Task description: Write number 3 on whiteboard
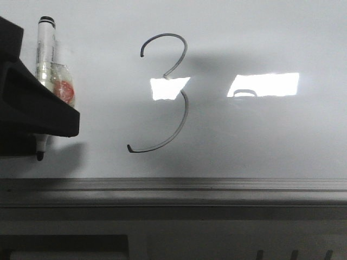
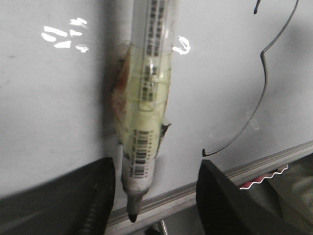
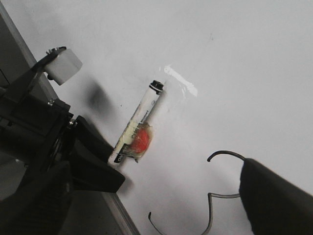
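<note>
The left tool [image 1: 40, 116] stood open around the marker [image 1: 46, 59] — tip down, stuck to the whiteboard [image 1: 271, 141] near its lower rail [image 1: 217, 187]. To the marker's right sat the number 3 [image 1: 165, 92], small loop above, wide sweep below, apparently complete. The right tool [image 3: 161, 210] stood wide, holding nothing. The job looked about done, so the smart play was a straight pull back from the board — no sideways drift, or a finger could knock the marker loose.
</note>
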